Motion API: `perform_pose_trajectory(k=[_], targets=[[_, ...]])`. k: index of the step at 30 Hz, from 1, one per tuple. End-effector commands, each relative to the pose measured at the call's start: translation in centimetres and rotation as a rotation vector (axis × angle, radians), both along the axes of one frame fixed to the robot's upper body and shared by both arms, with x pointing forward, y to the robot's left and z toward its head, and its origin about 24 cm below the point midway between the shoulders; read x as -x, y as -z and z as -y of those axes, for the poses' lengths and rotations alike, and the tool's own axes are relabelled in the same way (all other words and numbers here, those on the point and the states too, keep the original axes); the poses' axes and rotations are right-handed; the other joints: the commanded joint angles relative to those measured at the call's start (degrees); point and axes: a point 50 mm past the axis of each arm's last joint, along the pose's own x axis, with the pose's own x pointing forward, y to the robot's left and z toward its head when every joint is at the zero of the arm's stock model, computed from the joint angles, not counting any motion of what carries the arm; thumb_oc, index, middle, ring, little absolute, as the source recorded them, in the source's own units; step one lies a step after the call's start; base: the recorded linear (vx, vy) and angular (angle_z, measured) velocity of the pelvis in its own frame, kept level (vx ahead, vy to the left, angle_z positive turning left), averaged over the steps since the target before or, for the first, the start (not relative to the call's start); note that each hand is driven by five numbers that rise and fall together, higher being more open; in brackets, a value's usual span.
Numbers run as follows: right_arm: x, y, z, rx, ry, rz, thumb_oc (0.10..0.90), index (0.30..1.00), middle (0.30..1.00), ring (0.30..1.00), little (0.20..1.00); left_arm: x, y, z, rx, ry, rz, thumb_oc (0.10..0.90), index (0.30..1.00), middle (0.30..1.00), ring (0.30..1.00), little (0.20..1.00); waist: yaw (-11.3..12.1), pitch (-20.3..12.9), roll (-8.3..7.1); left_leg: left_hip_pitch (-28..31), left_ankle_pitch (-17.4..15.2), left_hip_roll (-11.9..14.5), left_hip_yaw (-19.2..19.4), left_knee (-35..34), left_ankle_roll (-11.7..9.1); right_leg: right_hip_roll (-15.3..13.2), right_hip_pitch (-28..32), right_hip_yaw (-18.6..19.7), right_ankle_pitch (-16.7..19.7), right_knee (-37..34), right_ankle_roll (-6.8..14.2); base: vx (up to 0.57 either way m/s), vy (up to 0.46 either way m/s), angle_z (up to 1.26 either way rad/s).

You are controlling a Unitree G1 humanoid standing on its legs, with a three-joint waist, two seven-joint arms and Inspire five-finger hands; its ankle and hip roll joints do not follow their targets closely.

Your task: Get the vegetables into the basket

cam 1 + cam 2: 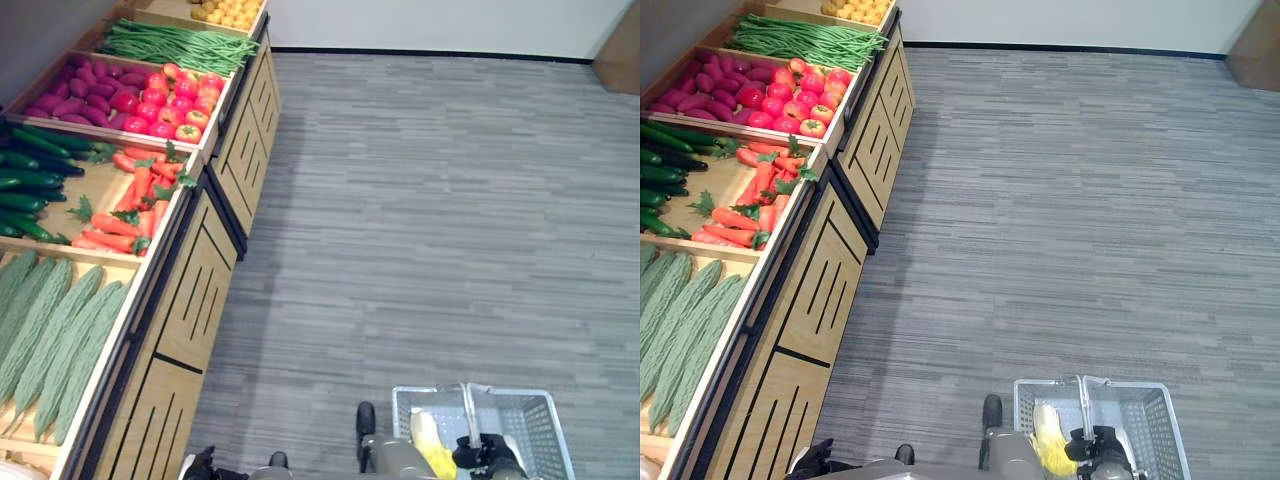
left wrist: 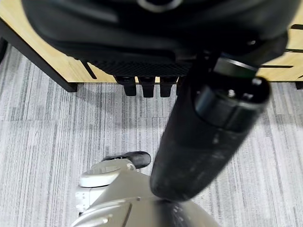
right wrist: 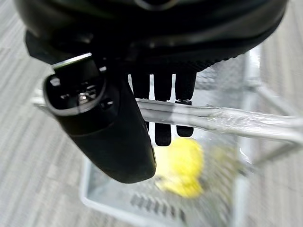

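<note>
A grey mesh basket [image 1: 545, 420] hangs low at my right side over the floor, with a yellow vegetable [image 1: 432, 445] lying in it. My right hand [image 3: 161, 94] is shut on the basket's metal handle [image 3: 222, 120], fingers hooked round the bar; the yellow vegetable [image 3: 182, 165] shows beneath. My left hand [image 2: 147, 87] hangs beside the wooden stand, open and holding nothing; it also shows as my left hand [image 1: 200, 465] at the lower edge. The stand's trays to my left hold carrots [image 1: 135, 205], cucumbers [image 1: 25, 175], tomatoes [image 1: 170, 105] and long green gourds [image 1: 55, 340].
Further along the wooden stand [image 1: 215, 270] lie purple vegetables [image 1: 85, 95], green beans [image 1: 180, 45] and yellow produce [image 1: 230, 12]. Grey striped floor [image 1: 430, 200] spreads out ahead and to the right, up to a white wall [image 1: 430, 25].
</note>
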Motion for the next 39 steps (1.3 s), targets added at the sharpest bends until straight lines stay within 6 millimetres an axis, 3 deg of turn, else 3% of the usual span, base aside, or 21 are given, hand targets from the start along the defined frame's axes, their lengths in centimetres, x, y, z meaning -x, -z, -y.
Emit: perform_pose_trajectory(k=[1, 3, 5, 7, 8, 9, 13, 15, 18, 21, 22, 23, 24, 26, 31, 34, 35, 37, 39], targets=[[-2.3, -1.9, 2.3, 0.076, 0.016, 0.142, 0.400, 0.300, 0.300, 0.300, 0.300, -2.4, -0.7, -0.6, -0.020, -0.025, 0.093, 0.900, 1.000, 1.000, 1.000, 1.000, -0.3, 0.7, -1.97, 0.2, 5.6, -0.6, -2.5, 8.6, -1.5, -2.5, -1.9, 3.0, -2.6, 2.0, 5.7, 0.22, -0.238, 0.19], [-2.5, -2.2, 2.7, 0.090, 0.004, 0.147, 0.400, 0.300, 0.300, 0.300, 0.300, -3.1, -0.9, -0.6, -0.023, -0.008, 0.113, 0.900, 1.000, 1.000, 1.000, 1.000, 0.2, 1.9, -2.92, -4.3, 7.9, -2.3, -3.4, 16.9, -1.3, -2.7, 0.1, 2.7, -3.2, 1.2, 4.5, 0.16, -0.189, 0.22], [-2.4, -2.4, 3.2, 0.107, 0.004, 0.141, 0.400, 0.300, 0.300, 0.300, 0.300, -4.1, -1.2, -0.6, -0.029, 0.005, 0.142, 0.900, 1.000, 1.000, 1.000, 1.000, 0.7, 3.1, -3.40, -8.1, 7.4, -3.8, -2.8, 18.7, -0.5, -3.4, 1.8, 2.5, -4.3, 1.0, 4.2, 0.13, -0.080, 0.16], [-2.1, -2.5, 3.7, 0.123, 0.022, 0.131, 0.400, 0.300, 0.300, 0.300, 0.300, -4.9, -1.4, -0.5, -0.034, 0.019, 0.163, 0.900, 1.000, 1.000, 1.000, 1.000, 1.3, 3.4, -3.75, -13.1, 3.9, -3.9, 1.1, 13.2, 0.1, -4.9, 4.3, 1.8, -5.7, 0.4, 4.8, 0.20, 0.000, 0.26], [-2.1, -2.5, 3.7, 0.123, 0.023, 0.131, 0.400, 0.300, 0.300, 0.300, 0.300, -4.9, -1.4, -0.5, -0.034, 0.019, 0.163, 0.900, 1.000, 1.000, 1.000, 1.000, 1.4, 3.5, -3.76, -13.0, 3.7, -3.9, 1.2, 13.2, 0.1, -4.9, 4.4, 1.9, -5.7, 0.4, 4.8, 0.20, 0.046, 0.41], [-2.0, -2.5, 3.8, 0.130, 0.020, 0.125, 0.400, 0.300, 0.300, 0.300, 0.300, -5.0, -1.5, -0.5, -0.040, 0.029, 0.163, 0.900, 1.000, 1.000, 1.000, 1.000, 1.5, 3.2, -3.68, -14.3, 2.8, -3.3, 2.9, 8.0, 0.1, -5.2, 5.1, 1.6, -6.4, 0.1, 5.3, 0.18, 0.074, 0.34], [-2.3, -2.6, 3.7, 0.148, -0.023, 0.112, 0.400, 0.300, 0.300, 0.300, 0.300, -5.4, -1.6, -0.5, -0.059, 0.069, 0.176, 0.900, 1.000, 1.000, 1.000, 1.000, 4.0, 2.8, -2.38, -18.1, 8.8, -2.5, 0.4, -3.2, -0.7, -4.6, 8.8, 3.1, -8.6, -0.5, 6.0, 0.32, 0.192, 0.00], [-2.0, -2.2, 3.1, 0.123, -0.034, 0.094, 0.400, 0.300, 0.300, 0.300, 0.300, -4.9, -1.6, -1.0, -0.068, 0.051, 0.158, 0.900, 1.000, 1.000, 1.000, 1.000, 5.0, 1.3, -2.96, -18.2, 8.3, -3.1, -0.1, -2.2, -0.8, -5.5, 11.5, 5.6, -10.6, 0.3, 7.0, 0.44, 0.362, -0.55], [-0.9, -1.6, 2.6, 0.109, -0.031, 0.059, 0.400, 0.300, 0.300, 0.300, 0.300, -4.6, -1.6, -1.6, -0.084, 0.058, 0.138, 0.900, 1.000, 1.000, 1.000, 1.000, 4.9, -0.2, -5.37, -18.2, 5.1, -5.9, 2.3, 1.3, 1.5, -9.5, 12.0, 6.6, -8.1, 2.4, 9.6, 0.27, 0.335, -0.42], [-1.8, -1.6, 2.0, 0.085, -0.035, 0.084, 0.400, 0.300, 0.300, 0.300, 0.300, -5.2, -2.1, -2.5, -0.103, 0.086, 0.153, 0.900, 1.000, 1.000, 1.000, 1.000, 5.1, -0.3, -7.06, -18.6, 1.8, -8.1, 3.9, 4.9, 3.0, -11.9, 10.6, 8.5, -1.6, 4.8, 11.0, 0.17, 0.294, -0.07], [-1.9, -1.5, 1.9, 0.081, -0.038, 0.089, 0.400, 0.300, 0.300, 0.300, 0.300, -5.3, -2.2, -2.6, -0.108, 0.087, 0.155, 0.900, 1.000, 1.000, 1.000, 1.000, 5.2, -0.4, -7.35, -18.5, 1.3, -8.4, 4.0, 5.1, 3.3, -12.3, 10.6, 8.6, -0.2, 4.7, 11.2, 0.18, 0.286, -0.22], [-2.4, -1.5, 1.6, 0.069, -0.040, 0.102, 0.400, 0.300, 0.300, 0.300, 0.300, -5.4, -2.3, -2.9, -0.114, 0.094, 0.159, 0.900, 1.000, 1.000, 1.000, 1.000, 5.3, -0.6, -7.84, -18.1, -0.1, -9.4, 4.3, 5.4, 4.3, -13.5, 10.2, 8.5, 3.4, 5.8, 11.8, 0.15, 0.213, 0.02], [-2.4, -1.5, 1.6, 0.069, -0.040, 0.102, 0.400, 0.300, 0.300, 0.300, 0.300, -5.4, -2.3, -2.9, -0.114, 0.094, 0.159, 0.900, 1.000, 1.000, 1.000, 1.000, 5.4, -0.6, -7.86, -18.0, -0.1, -9.4, 4.3, 5.4, 4.3, -13.6, 10.2, 8.6, 3.4, 5.8, 11.8, 0.14, 0.230, 0.07], [-3.4, -1.7, 0.9, 0.057, -0.067, 0.129, 0.400, 0.300, 0.300, 0.300, 0.300, -5.2, -2.4, -3.2, -0.120, 0.092, 0.157, 0.900, 1.000, 1.000, 1.000, 1.000, 5.8, -0.2, -7.41, -16.4, -0.8, -9.7, 5.0, 4.9, 5.5, -14.5, 7.9, 7.5, 7.7, 10.6, 11.6, 0.14, 0.255, 0.01], [-4.2, -1.6, 0.0, 0.033, -0.096, 0.153, 0.400, 0.300, 0.300, 0.300, 0.300, -4.7, -2.2, -3.3, -0.116, 0.103, 0.138, 0.900, 1.000, 1.000, 1.000, 1.000, 5.7, 0.8, -6.32, -12.0, -1.9, -9.6, 5.6, 2.5, 6.7, -13.1, 3.7, 4.0, 6.5, 15.1, 10.7, 0.16, 0.168, -0.29], [-5.3, -1.8, -0.7, 0.025, -0.139, 0.181, 0.400, 0.300, 0.300, 0.300, 0.300, -4.5, -2.1, -3.3, -0.110, 0.091, 0.128, 0.900, 1.000, 1.000, 1.000, 1.000, 4.5, 2.3, -6.09, -7.9, -3.0, -9.3, 5.7, 0.7, 6.5, -10.7, -1.5, 0.6, 2.3, 9.9, 10.1, 0.26, 0.012, -0.04], [-6.1, -2.1, -0.9, 0.027, -0.157, 0.201, 0.400, 0.300, 0.300, 0.300, 0.300, -4.4, -2.0, -3.1, -0.104, 0.091, 0.123, 0.900, 1.000, 1.000, 1.000, 1.000, 3.7, 3.1, -6.36, -5.8, -4.3, -9.2, 4.9, 0.5, 6.0, -10.1, -3.3, 0.2, 1.9, 4.7, 10.6, 0.48, -0.143, 0.11], [-7.0, -2.5, -1.4, 0.027, -0.197, 0.229, 0.400, 0.300, 0.300, 0.300, 0.300, -4.5, -1.9, -2.6, -0.091, 0.096, 0.121, 0.900, 1.000, 1.000, 1.000, 1.000, 1.6, 3.6, -6.26, -1.9, -6.2, -8.4, 2.7, 0.5, 4.8, -9.3, -6.4, 3.5, 4.7, -2.3, 11.8, 0.50, -0.163, 0.33], [-6.9, -2.5, -1.3, 0.028, -0.199, 0.231, 0.400, 0.300, 0.300, 0.300, 0.300, -4.5, -1.8, -2.4, -0.082, 0.098, 0.121, 0.900, 1.000, 1.000, 1.000, 1.000, 1.4, 3.8, -5.94, -0.6, -6.6, -7.9, 2.1, 0.4, 4.4, -8.9, -6.2, 4.2, 5.4, -3.4, 12.1, 0.24, -0.097, 0.47]])
